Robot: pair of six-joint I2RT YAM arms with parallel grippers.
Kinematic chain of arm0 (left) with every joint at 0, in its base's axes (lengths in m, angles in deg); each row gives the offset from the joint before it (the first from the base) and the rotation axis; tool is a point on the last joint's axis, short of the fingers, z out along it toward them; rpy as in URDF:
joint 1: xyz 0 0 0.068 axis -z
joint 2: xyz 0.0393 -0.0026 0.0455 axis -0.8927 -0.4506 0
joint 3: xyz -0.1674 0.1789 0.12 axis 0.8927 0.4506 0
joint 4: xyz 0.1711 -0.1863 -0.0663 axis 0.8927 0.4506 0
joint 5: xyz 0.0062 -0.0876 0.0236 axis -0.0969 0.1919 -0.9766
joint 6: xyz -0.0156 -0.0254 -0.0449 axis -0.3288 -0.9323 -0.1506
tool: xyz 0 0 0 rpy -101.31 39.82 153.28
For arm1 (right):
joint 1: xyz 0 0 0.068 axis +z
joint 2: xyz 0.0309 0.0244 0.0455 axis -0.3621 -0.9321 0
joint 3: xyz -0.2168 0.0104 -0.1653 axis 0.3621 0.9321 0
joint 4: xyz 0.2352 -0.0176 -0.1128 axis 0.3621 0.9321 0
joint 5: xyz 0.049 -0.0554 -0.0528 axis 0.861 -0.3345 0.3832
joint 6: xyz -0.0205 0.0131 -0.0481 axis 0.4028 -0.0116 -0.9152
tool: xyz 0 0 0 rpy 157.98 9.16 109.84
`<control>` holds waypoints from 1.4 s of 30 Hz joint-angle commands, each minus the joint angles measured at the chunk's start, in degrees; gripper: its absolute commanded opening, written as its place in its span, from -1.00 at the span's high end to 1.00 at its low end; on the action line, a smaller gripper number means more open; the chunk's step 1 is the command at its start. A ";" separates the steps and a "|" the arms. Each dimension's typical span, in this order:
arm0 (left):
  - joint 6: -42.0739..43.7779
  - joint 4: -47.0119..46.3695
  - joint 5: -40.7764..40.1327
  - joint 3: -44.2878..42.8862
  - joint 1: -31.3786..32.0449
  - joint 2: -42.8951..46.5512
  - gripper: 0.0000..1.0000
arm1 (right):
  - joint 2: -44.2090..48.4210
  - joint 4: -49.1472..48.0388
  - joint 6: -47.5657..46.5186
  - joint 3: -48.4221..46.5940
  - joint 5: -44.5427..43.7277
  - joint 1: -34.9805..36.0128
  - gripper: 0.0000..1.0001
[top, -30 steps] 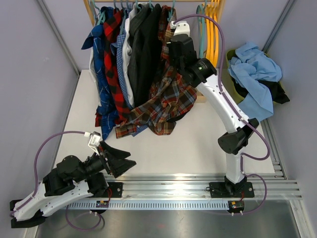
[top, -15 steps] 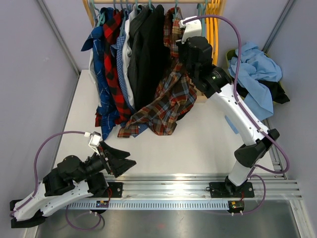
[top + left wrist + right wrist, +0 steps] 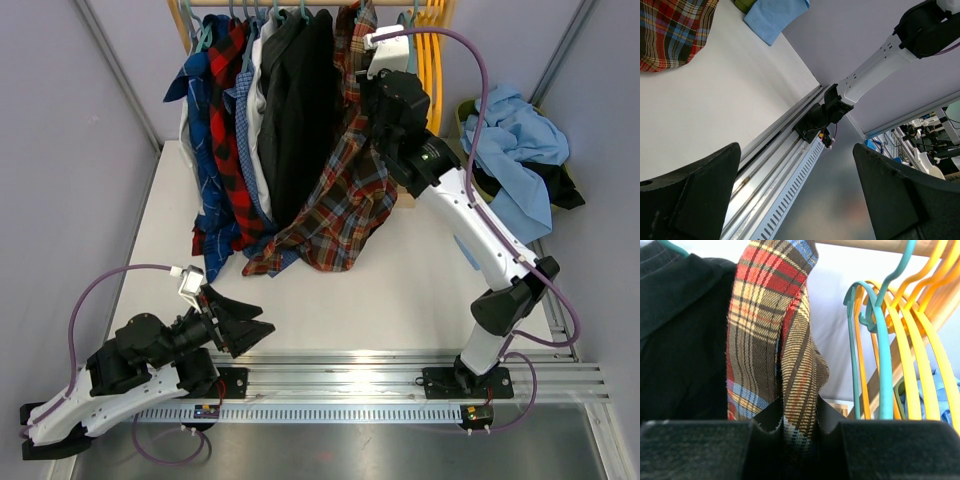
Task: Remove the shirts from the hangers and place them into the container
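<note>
I see the brown-red plaid shirt [image 3: 340, 205] hanging at the back rail [image 3: 865, 245], its tail draped on the table [image 3: 400, 285]. My right gripper [image 3: 799, 429] has narrow jaws pinching a fold of it high up. A bare teal hanger [image 3: 881, 355] is just right, with orange hangers [image 3: 922, 340] beyond. The black shirt [image 3: 300, 110] hangs to the left. The container [image 3: 463, 108] at far right holds a blue shirt [image 3: 515, 140]. My left gripper [image 3: 250, 322] sits low, jaws wide, empty.

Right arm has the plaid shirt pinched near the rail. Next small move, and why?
Probably raise the right gripper a little further: it is shut on the brown-red plaid shirt, whose cloth runs up to the rail, so it isn't free yet.
</note>
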 commanded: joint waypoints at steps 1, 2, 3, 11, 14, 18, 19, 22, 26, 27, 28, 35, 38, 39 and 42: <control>0.48 -1.90 0.01 -1.16 0.04 6.51 -0.98 | -0.99 -15.13 0.64 -8.47 -1.29 -0.56 1.00; 0.39 -1.81 -0.08 -1.25 -0.04 6.60 -0.98 | -1.35 -13.47 1.61 -9.36 -1.03 -0.56 1.00; 0.30 -1.47 -0.16 -1.25 -0.05 6.86 -0.98 | -1.00 -10.40 3.18 -9.81 -0.07 -0.56 1.00; 0.65 -1.20 -2.62 -0.81 -0.05 8.01 -0.98 | 15.24 5.61 14.61 9.77 7.05 -0.39 1.00; 1.44 -1.81 -5.07 -0.64 -0.05 6.08 -0.98 | 23.33 13.17 19.53 19.26 11.89 0.58 1.00; 3.46 -3.92 -8.86 -1.43 -0.05 0.99 -0.98 | 35.70 20.89 22.97 30.60 17.94 2.95 1.00; 3.99 -4.79 -9.39 -1.78 -0.05 -2.07 -0.98 | 37.66 22.31 23.84 34.36 18.40 3.48 1.00; 6.10 -9.71 -9.31 -2.04 0.04 -7.09 -0.98 | 46.09 25.04 27.45 42.79 23.66 5.41 1.00; 7.68 -16.48 -10.44 -3.01 0.04 -19.20 -0.98 | 54.36 28.73 33.07 51.61 29.98 7.78 1.00; 7.60 -17.36 -11.41 -3.36 -0.04 -21.33 -0.98 | 57.25 28.74 33.69 55.28 31.39 8.83 1.00; 7.77 -18.24 -12.20 -3.88 -0.05 -23.18 -0.98 | 58.41 28.83 34.48 56.88 32.63 9.19 1.00; 10.67 -31.68 -16.78 -6.70 -0.05 -36.01 -0.98 | 65.79 27.60 40.28 67.52 41.60 10.69 1.00; 12.34 -37.39 -16.95 -9.77 0.04 -41.64 -0.98 | 67.99 27.16 41.51 69.64 43.62 10.78 1.00; 13.04 -38.11 -17.13 -11.78 0.04 -43.48 -0.98 | 68.52 26.98 41.78 70.17 44.23 10.78 1.00; 14.54 -40.74 -17.04 -14.60 -0.22 -49.81 -0.98 | 69.23 26.98 42.14 70.35 45.55 10.95 1.00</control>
